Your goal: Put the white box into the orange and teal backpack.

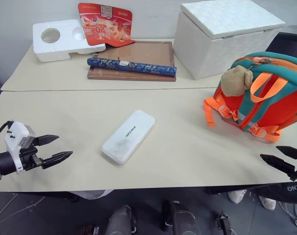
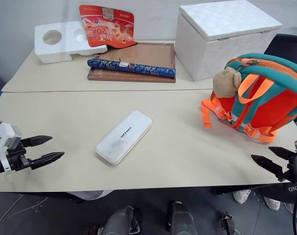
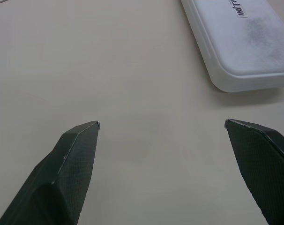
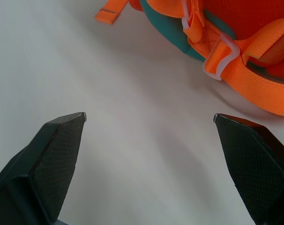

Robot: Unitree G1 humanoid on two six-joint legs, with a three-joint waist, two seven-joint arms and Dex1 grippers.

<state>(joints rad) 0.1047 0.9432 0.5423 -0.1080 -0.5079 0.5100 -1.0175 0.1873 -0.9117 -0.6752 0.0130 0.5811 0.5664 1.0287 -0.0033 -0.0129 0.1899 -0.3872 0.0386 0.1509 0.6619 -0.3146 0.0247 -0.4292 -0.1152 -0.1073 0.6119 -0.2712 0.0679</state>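
The white box [image 1: 128, 135] lies flat and slanted in the middle of the beige table, with dark lettering on its lid; its near end also appears as the white box [image 3: 245, 42] in the left wrist view. The orange and teal backpack [image 1: 266, 98] stands at the table's right side with a tan plush toy [image 1: 236, 81] on it; its straps [image 4: 235, 56] are in the right wrist view. My left gripper [image 1: 61, 148] hangs open at the near left edge, well left of the box. My right gripper [image 1: 272, 154] is open at the near right edge, just in front of the backpack.
At the back stand a big white woven lidded cube [image 1: 222, 36], a white styrofoam block with round holes [image 1: 62, 39], a red printed card [image 1: 105, 23], and a brown board [image 1: 138, 56] with a blue patterned roll [image 1: 131, 66] on it. A seam splits the table [image 1: 55, 112].
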